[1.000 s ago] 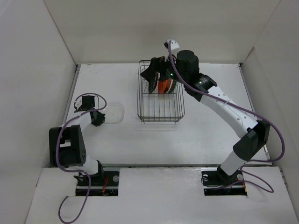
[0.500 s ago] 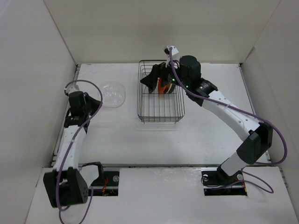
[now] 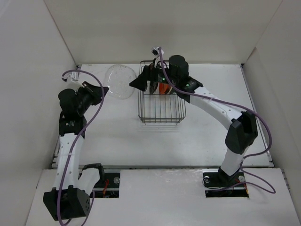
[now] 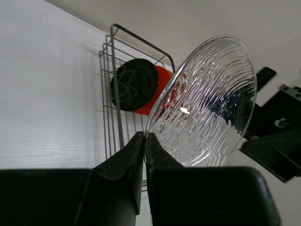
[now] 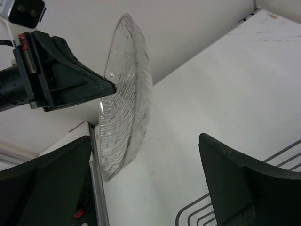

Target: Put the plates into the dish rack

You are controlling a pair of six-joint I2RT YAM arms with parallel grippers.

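My left gripper [image 3: 101, 89] is shut on the rim of the translucent clear plate [image 3: 120, 81] and holds it tilted in the air, just left of the dish rack [image 3: 160, 121]. In the left wrist view the fingertips [image 4: 145, 139] pinch the plate's lower edge [image 4: 207, 103]. A black plate [image 4: 134, 84] and an orange plate [image 4: 162, 77] stand upright in the rack's far end [image 4: 110, 94]. My right gripper [image 3: 136, 83] is open and empty at the rack's far left corner, facing the clear plate [image 5: 124, 94] from close by.
White walls enclose the table on three sides. The rack's near half holds only wire tines. The right arm reaches across above the rack's far end. The rack's corner wires show in the right wrist view [image 5: 197, 214].
My left arm has lifted the clear plate off the table and carried it far and right, toward the rack. My right gripper has swung left past the rack's left edge.
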